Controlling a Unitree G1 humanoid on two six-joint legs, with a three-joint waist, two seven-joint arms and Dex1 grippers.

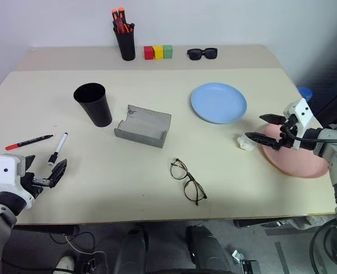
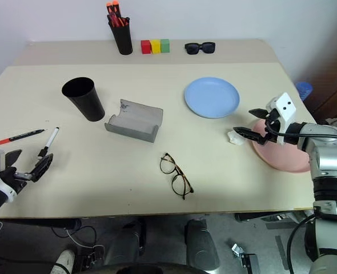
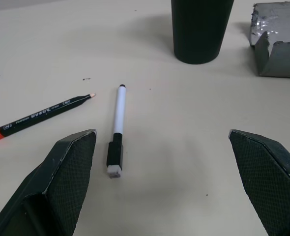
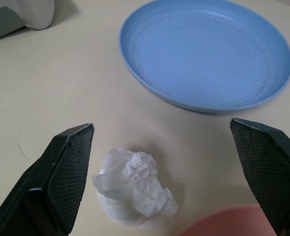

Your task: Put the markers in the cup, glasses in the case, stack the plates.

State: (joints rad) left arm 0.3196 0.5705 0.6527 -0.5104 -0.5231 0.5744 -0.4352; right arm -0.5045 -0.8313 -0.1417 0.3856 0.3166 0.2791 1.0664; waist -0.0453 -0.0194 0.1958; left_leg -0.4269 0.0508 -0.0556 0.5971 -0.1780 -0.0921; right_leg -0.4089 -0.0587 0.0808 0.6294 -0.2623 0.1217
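The red marker and the white marker lie side by side near the table's left edge. Just in front of them my left gripper is open, and the white marker shows between its fingers. The black cup stands upright behind them, next to the open gray case. The glasses lie folded at the front centre. On the right, the blue plate sits apart from the pink plate. My right gripper hovers open over the pink plate's left rim.
A crumpled white tissue lies between the two plates, under my right gripper. Along the back stand a pen holder with orange-capped markers, three coloured blocks and black sunglasses. The table's front edge runs close to the glasses.
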